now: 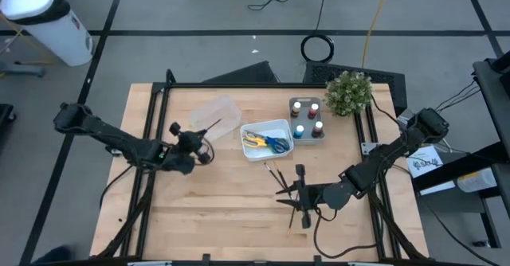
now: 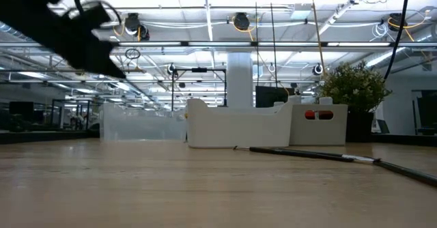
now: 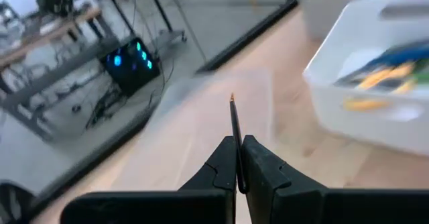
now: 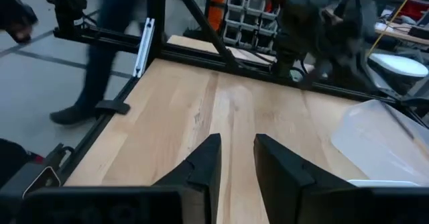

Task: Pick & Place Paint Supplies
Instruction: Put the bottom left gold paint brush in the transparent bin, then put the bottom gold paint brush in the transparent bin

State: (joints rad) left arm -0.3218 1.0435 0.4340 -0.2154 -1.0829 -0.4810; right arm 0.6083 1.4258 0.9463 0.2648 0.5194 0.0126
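With scissors [image 1: 267, 142] already trayed, my left gripper [image 3: 236, 158] jaws pinch one brush [image 3: 234, 127] at nine o'clock; right gripper [image 4: 236, 160] jaws part-open, apparently empty, brushes [image 1: 280, 173] remaining.

Grey floor [image 1: 199, 11] crossed by dark tape lines; black and yellow cables [image 1: 319, 3] trailed over it. White cylinder [image 1: 48, 19] stood off the table's far left corner. Ceiling [image 2: 225, 9] showed pipes, beams and bright strip lights. White pillar [image 2: 239, 78] stood mid-room. Parts bins [image 4: 248, 13] lined the far side.
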